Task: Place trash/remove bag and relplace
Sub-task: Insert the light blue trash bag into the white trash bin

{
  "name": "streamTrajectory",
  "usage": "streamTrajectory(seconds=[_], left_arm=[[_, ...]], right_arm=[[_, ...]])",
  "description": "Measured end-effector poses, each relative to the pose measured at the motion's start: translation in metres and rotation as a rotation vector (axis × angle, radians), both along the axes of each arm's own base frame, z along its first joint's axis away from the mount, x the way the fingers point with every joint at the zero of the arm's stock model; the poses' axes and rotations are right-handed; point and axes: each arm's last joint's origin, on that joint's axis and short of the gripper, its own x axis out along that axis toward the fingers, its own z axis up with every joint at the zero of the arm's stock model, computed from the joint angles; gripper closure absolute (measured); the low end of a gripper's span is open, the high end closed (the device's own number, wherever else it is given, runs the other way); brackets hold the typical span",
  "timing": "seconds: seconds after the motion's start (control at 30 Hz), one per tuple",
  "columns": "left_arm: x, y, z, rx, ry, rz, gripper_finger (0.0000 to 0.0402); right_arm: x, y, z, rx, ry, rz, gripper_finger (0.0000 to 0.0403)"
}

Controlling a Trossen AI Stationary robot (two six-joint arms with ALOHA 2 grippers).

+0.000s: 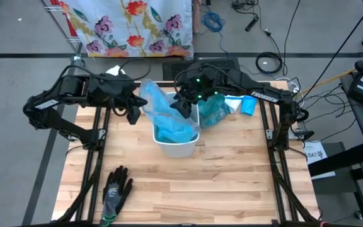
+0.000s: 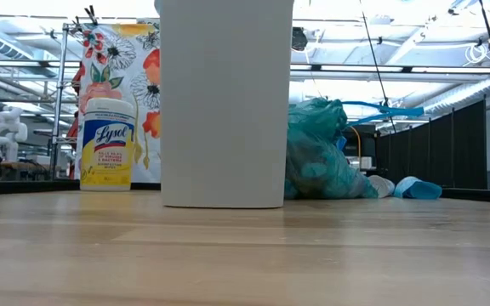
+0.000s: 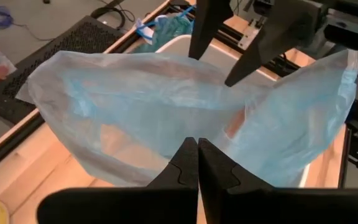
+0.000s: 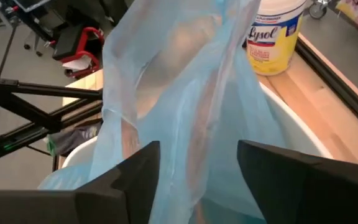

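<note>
A white bin (image 1: 180, 148) stands mid-table. A thin light-blue bag (image 1: 162, 110) drapes from above into the bin's mouth. My left gripper (image 3: 197, 163) is shut on this bag at the bin's left, above the rim. My right gripper (image 4: 197, 168) is open at the bin's far side, and the bag's film (image 4: 185, 74) hangs between its fingers; I cannot tell whether they touch it. A full teal bag (image 1: 216, 113) rests on the table right of the bin's far side. Loose trash is out of view. My left gripper pinches the light-blue bag's film (image 3: 194, 132) between its two shut fingers, at the bag's left side. The fingers slant down from the table's left. The film spreads away from them toward the bin (image 3: 179, 42) and sags slack into it.
A yellow wipes canister (image 2: 107, 143) stands at the far left. A black-and-grey glove (image 1: 115, 189) lies near the front left. A small blue item (image 1: 249, 106) lies right of the full bag. The table's near half has free room.
</note>
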Motion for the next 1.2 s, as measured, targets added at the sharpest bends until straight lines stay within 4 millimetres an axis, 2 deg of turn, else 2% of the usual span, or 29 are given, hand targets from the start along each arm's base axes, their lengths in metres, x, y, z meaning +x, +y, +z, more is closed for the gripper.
streamTrajectory(seconds=[0.1, 0.23, 0.3, 0.53, 0.83, 1.03, 1.2], left_arm=[[-0.002, 0.0, 0.001, -0.004, -0.007, -0.005, 0.0401], [-0.003, -0.002, 0.001, -0.102, -0.022, 0.018, 0.0401], [-0.005, -0.002, 0.0, -0.151, -0.028, 0.056, 0.0401], [-0.023, -0.001, 0.003, -0.161, -0.032, 0.124, 0.0401], [-0.026, 0.0, -0.001, -0.128, 0.013, 0.165, 0.0401], [-0.027, 0.003, -0.001, -0.069, 0.007, 0.249, 0.0401], [-0.016, 0.003, 0.013, -0.036, -0.148, 0.189, 0.0401]], right_arm=[[0.001, 0.0, 0.001, -0.014, -0.009, 0.008, 0.0242], [0.001, 0.0, 0.002, -0.029, -0.026, 0.017, 0.0359], [0.001, 0.0, 0.002, -0.045, -0.024, 0.027, 0.0389], [0.0, 0.001, 0.002, -0.068, -0.009, -0.01, 0.0401], [-0.007, 0.002, 0.006, -0.14, 0.018, -0.117, 0.0403], [-0.025, 0.021, 0.022, -0.27, 0.02, -0.266, 0.0403], [-0.034, 0.032, 0.028, -0.322, 0.032, -0.304, 0.0403]])
